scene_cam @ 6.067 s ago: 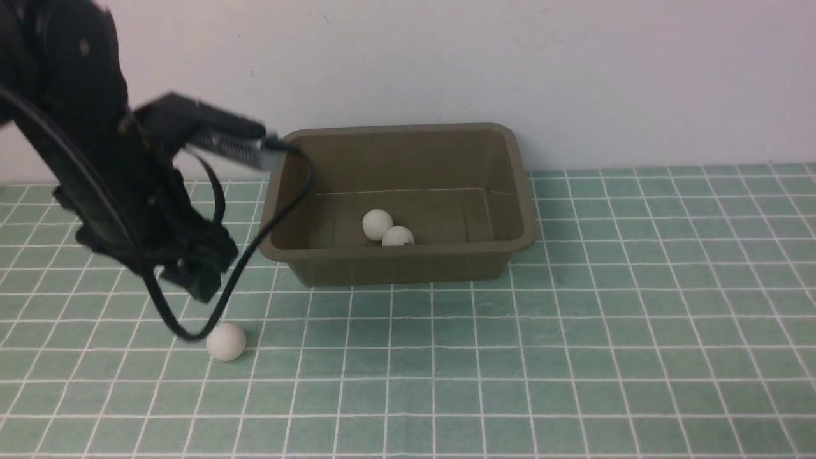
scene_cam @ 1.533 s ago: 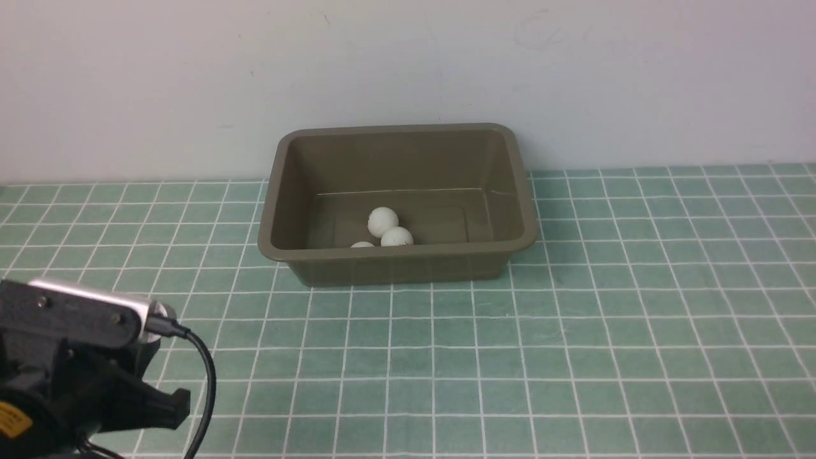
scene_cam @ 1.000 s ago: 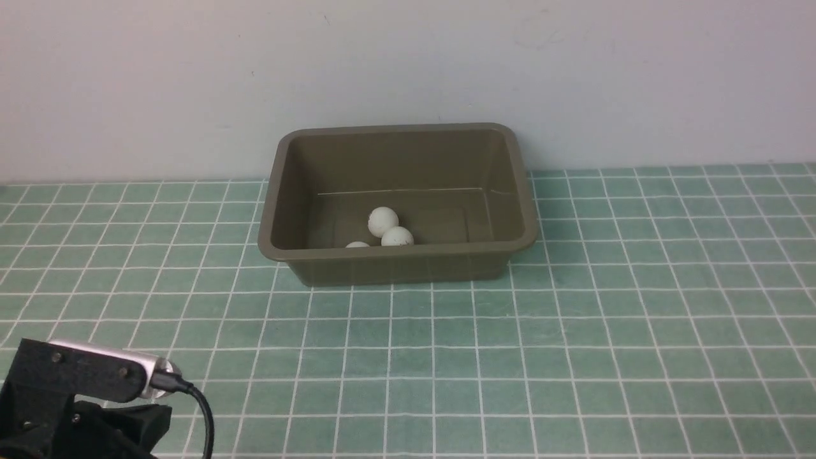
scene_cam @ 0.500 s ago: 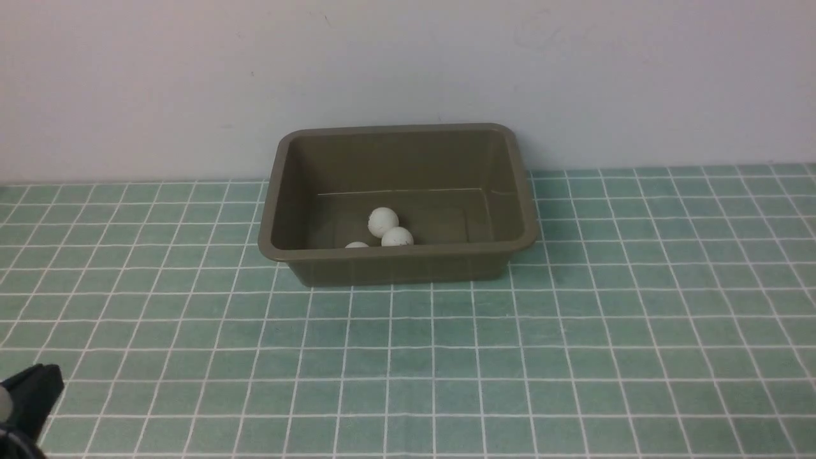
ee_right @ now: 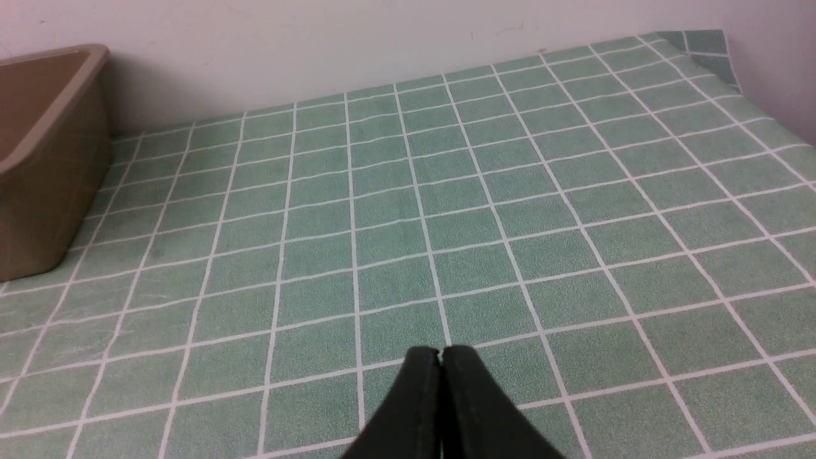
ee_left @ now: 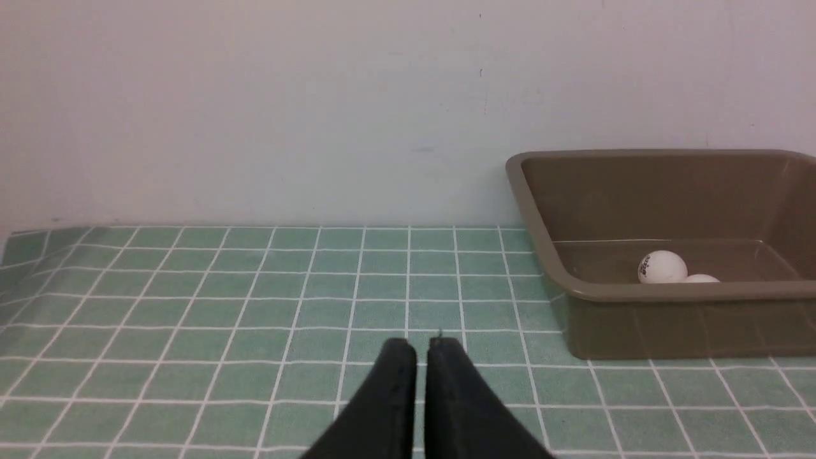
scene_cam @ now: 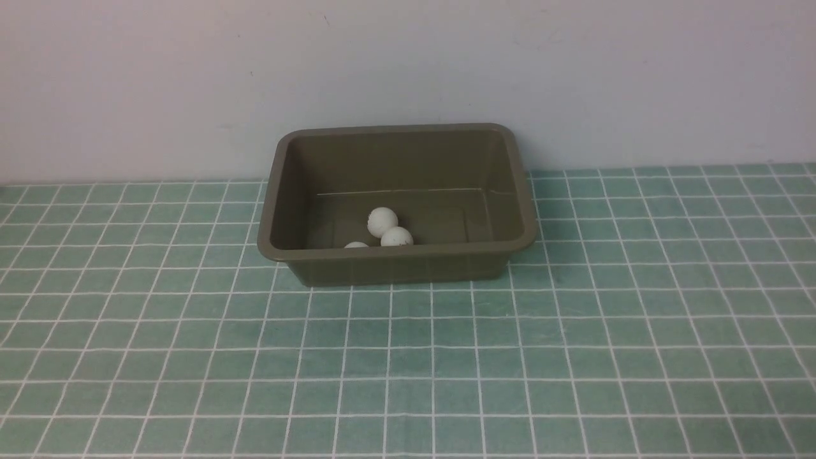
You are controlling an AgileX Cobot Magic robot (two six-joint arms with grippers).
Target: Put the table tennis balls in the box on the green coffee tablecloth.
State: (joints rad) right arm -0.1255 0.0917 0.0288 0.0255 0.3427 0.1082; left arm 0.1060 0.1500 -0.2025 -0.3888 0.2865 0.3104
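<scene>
The olive-brown box stands on the green coffee tablecloth against the back wall. Three white table tennis balls lie inside it: one in the middle, one with a dark mark beside it, and one mostly hidden by the near rim. In the left wrist view the box holds a marked ball and a second ball. My left gripper is shut and empty, high over the cloth, left of the box. My right gripper is shut and empty over bare cloth, right of the box. Neither arm shows in the front view.
A pale wall runs right behind the box. The cloth's far right corner and edge meet a side wall in the right wrist view.
The left arm has drawn back and out of the front view's lower left corner. The third ball, earlier on the cloth, now lies in the box.
</scene>
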